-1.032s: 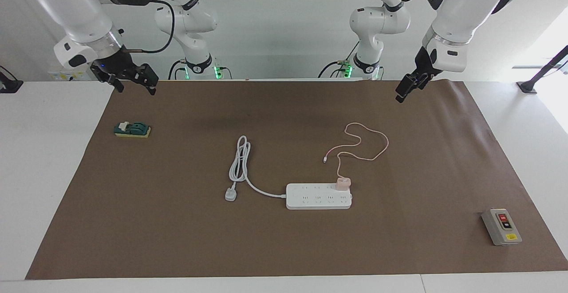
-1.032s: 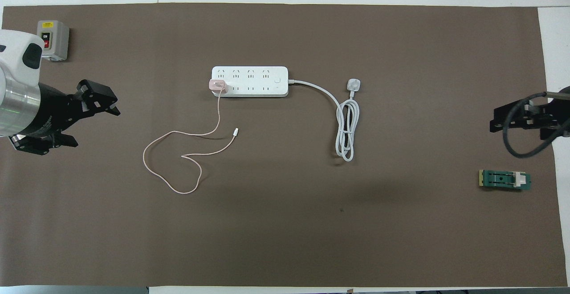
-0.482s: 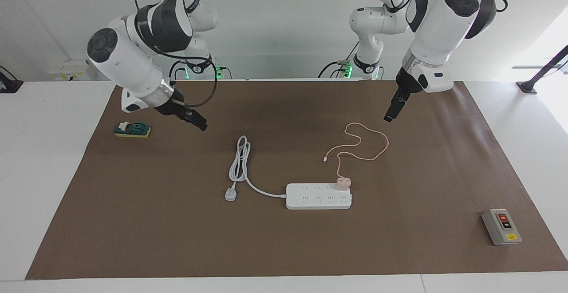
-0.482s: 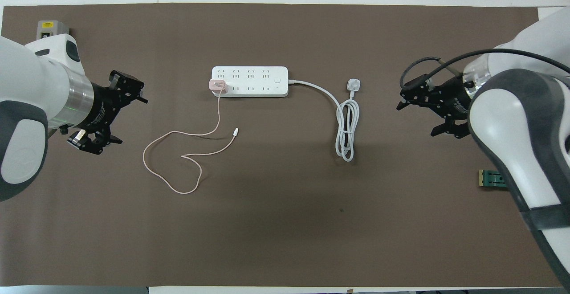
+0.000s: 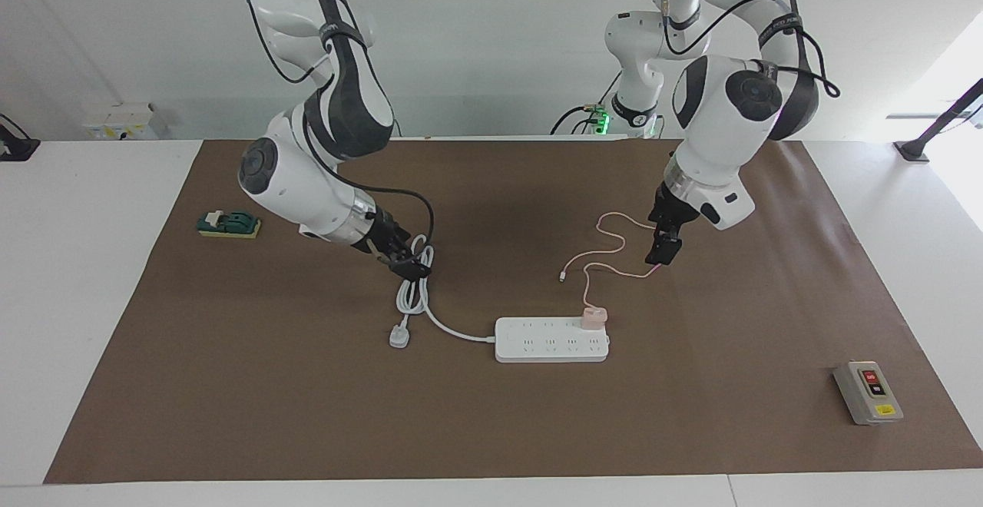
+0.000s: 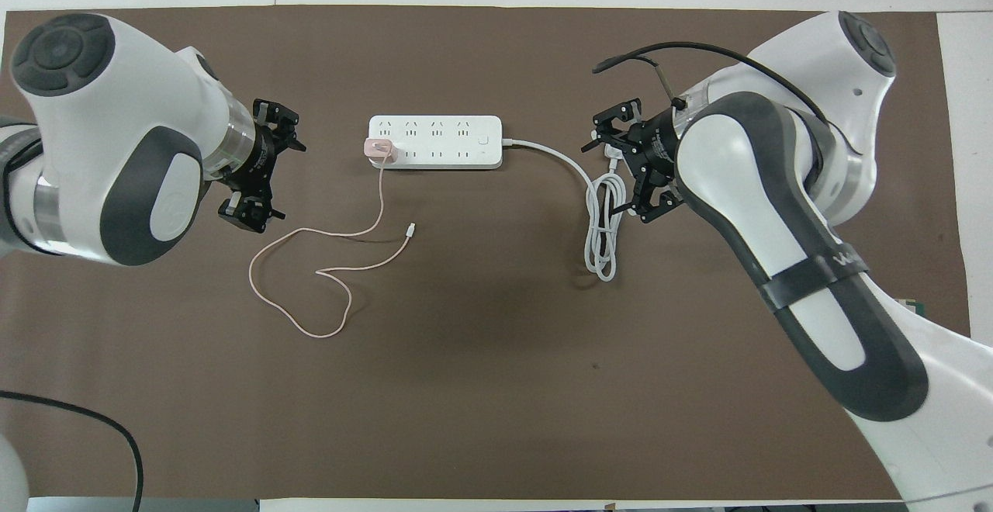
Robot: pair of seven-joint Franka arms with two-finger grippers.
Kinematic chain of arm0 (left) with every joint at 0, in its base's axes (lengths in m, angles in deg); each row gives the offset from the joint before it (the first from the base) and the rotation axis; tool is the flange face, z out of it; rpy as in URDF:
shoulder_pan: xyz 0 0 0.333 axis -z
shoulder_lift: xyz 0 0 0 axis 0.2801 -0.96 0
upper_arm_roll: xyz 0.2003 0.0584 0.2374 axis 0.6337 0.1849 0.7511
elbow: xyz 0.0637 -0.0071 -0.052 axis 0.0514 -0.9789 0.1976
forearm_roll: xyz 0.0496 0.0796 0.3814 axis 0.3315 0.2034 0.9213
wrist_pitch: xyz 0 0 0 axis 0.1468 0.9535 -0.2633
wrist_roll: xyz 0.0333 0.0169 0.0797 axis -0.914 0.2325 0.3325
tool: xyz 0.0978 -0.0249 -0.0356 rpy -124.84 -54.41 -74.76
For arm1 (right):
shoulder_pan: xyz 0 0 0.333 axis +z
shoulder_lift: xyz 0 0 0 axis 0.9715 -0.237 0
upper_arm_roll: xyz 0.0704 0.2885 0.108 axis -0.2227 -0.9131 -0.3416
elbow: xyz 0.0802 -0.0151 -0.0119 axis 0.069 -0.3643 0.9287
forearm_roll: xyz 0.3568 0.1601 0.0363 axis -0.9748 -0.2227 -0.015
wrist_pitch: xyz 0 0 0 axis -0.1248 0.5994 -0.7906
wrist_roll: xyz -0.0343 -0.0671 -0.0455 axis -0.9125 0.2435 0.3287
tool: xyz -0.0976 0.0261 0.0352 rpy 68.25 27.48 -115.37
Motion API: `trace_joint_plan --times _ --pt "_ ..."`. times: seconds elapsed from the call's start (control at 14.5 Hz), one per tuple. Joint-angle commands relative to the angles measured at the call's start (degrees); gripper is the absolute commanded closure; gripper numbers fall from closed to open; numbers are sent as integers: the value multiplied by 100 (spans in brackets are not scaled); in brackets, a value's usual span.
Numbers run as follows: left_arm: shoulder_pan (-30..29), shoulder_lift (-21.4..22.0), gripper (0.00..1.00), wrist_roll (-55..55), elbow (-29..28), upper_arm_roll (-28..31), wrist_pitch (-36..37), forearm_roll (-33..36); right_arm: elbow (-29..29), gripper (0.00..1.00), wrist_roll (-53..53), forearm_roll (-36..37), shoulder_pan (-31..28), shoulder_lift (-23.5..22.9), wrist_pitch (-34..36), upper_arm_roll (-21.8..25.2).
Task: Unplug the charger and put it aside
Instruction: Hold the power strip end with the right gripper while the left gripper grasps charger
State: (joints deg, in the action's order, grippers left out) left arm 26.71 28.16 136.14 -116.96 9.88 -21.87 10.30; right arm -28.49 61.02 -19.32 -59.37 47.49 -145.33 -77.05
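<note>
The pale pink charger (image 5: 594, 315) (image 6: 380, 149) sits plugged into the end socket of the white power strip (image 5: 551, 339) (image 6: 434, 142) toward the left arm's end. Its thin pink cable (image 5: 587, 286) (image 6: 380, 194) loops over the mat nearer to the robots. My left gripper (image 5: 665, 250) (image 6: 285, 182) is open and empty, over the mat beside the cable loop, apart from the charger. My right gripper (image 5: 407, 261) (image 6: 617, 167) is open and empty, over the strip's coiled white cord.
The thick white cord (image 5: 415, 292) (image 6: 601, 240) ends in a white plug (image 5: 398, 336). A grey box with red and black buttons (image 5: 868, 392) stands at the left arm's end. A green and yellow block (image 5: 229, 224) lies at the right arm's end.
Both arms have swung in from the table's ends toward the middle and come down. The left gripper is now by the pink cable, the right over the white cord. The charger has not moved.
</note>
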Motion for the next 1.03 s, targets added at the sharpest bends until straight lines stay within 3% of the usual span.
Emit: trace_joint_plan --times 0.0,0.34,0.62,0.96 --pt "264 -766 0 655 783 68 16 457 742 0 816 -597 206 -812 -435 9" --pt "221 -1137 0 1473 1056 68 -730 591 1472 0 1434 -1170 408 -1648 -763 9" --pt "195 -1207 0 1623 1013 59 -819 582 2781 0 2110 -1302 435 -2790 -719 -9" --pt "370 -1461 0 1984 1004 59 -942 600 2940 0 2120 -1399 408 -2897 -675 -140"
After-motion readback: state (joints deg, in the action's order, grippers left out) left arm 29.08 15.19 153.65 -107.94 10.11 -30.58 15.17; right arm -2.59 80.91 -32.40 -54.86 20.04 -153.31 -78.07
